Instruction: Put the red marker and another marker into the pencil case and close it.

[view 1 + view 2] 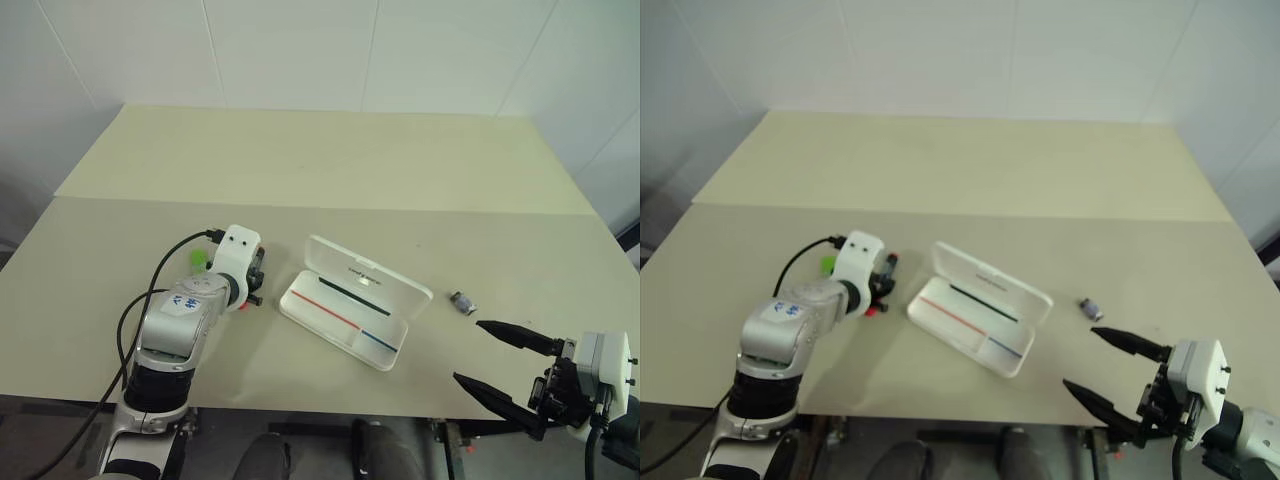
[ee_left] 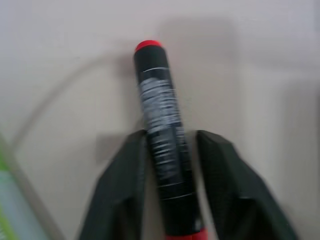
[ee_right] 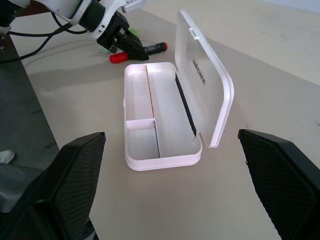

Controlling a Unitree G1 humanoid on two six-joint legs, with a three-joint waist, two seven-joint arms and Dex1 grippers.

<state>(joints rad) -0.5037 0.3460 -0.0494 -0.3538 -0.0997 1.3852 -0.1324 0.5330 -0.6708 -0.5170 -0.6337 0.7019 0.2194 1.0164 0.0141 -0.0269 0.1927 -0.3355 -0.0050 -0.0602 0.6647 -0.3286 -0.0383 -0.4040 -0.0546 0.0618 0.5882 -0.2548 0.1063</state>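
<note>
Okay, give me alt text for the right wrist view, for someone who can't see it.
An open white pencil case lies on a beige table, its lid raised and its compartments empty. Beyond it, the left gripper has its fingers around the red marker on the table. The right gripper's black fingers stand wide apart in the foreground.

A silver-grey left arm point(image 1: 175, 335) trailing black cables carries a white wrist block and black-fingered left claw point(image 3: 131, 46).
</note>
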